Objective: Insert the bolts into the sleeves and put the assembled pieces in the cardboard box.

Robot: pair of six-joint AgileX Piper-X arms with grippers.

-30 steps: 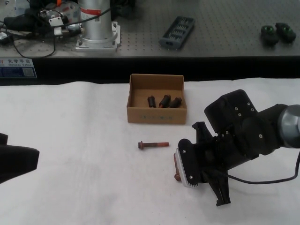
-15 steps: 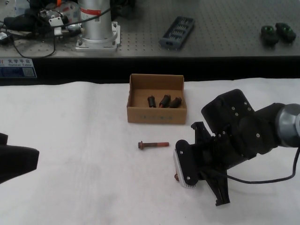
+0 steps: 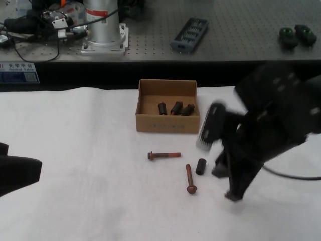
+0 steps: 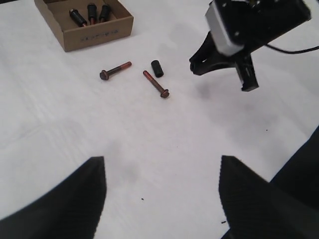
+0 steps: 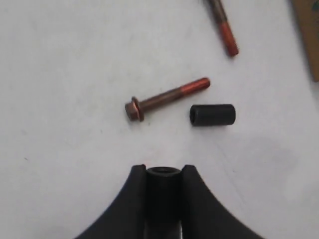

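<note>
Far side of tabletop [image 3: 75, 150]: box [image 3: 168, 123] with three dark pieces [image 3: 175, 108] inside, probably assembled, too small to confirm. Left to do: two bolts [image 3: 164, 155] [image 3: 190, 178] lying bare in front of box, loose sleeve [image 3: 201, 166] just beside the nearer one, not touching. Pinched in right gripper [image 5: 163, 174]: second sleeve [image 5: 162, 191], off to the right of that bolt. Spread and empty: left gripper [image 4: 162, 159], well apart. About three of five done.

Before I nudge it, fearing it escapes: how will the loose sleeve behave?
The loose sleeve lies on its side, a cylinder, so it will probably roll. It looks rigid, so unlikely to deform. The nearer bolt may stop it.
</note>
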